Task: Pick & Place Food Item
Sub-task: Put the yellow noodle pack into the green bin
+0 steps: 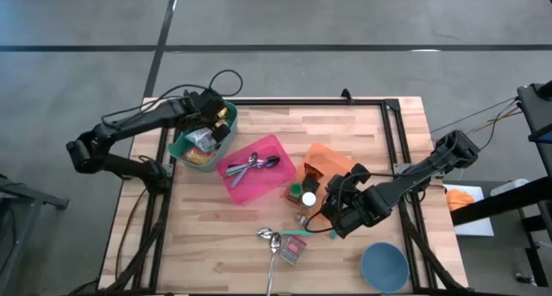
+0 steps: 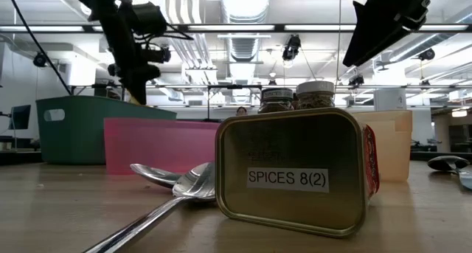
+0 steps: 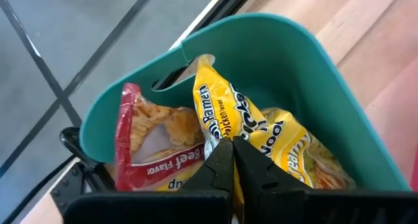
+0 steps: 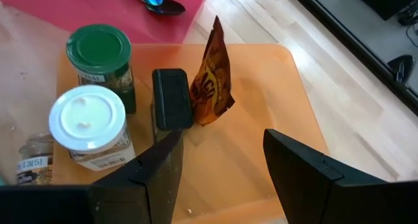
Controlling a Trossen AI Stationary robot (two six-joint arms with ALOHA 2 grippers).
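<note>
A: L arm pose?
B: Left gripper (image 3: 232, 160) is held over the teal bin (image 1: 183, 147), fingers pressed together; yellow ramen pack (image 3: 261, 145) and a red beef-flavor pack (image 3: 153, 145) lie inside.
A: R arm?
B: Right gripper (image 4: 222, 165) is hung above the orange tray (image 4: 255, 119), jaws spread, nothing gripped. Orange snack packet (image 4: 214, 77) is stood beside a black block (image 4: 172, 98); green-lid jar (image 4: 99, 57) and white-lid jar (image 4: 88, 127) nearby.

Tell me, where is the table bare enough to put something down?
Bare wood lies along the table's near left, below the pink tray, and at the far right, beyond the orange tray. It's crowded around the jars, spoons and tin.
</note>
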